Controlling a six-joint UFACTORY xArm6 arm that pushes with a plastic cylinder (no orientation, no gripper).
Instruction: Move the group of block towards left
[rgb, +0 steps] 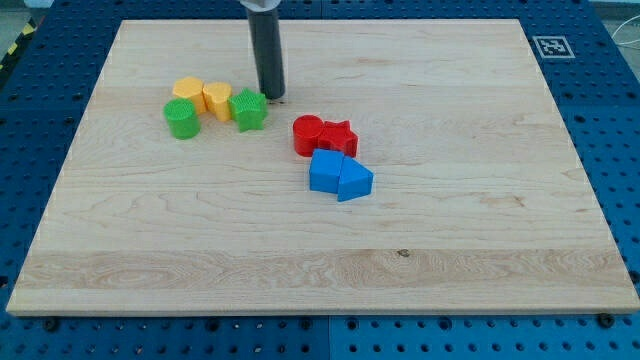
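Observation:
My tip (272, 97) rests on the board just right of and slightly above the green star block (248, 109). That star touches a yellow block (216, 98), which sits beside an orange-yellow block (187, 91). A green cylinder (182, 119) stands just below those, at the group's left end. Further right lies a second cluster: a red cylinder (309, 134) touching a red star block (339, 138), with a blue cube (325, 172) and a blue wedge-shaped block (354, 181) right below them.
The wooden board (460, 230) lies on a blue perforated table (620, 120). A fiducial tag (552, 46) sits at the board's top right corner.

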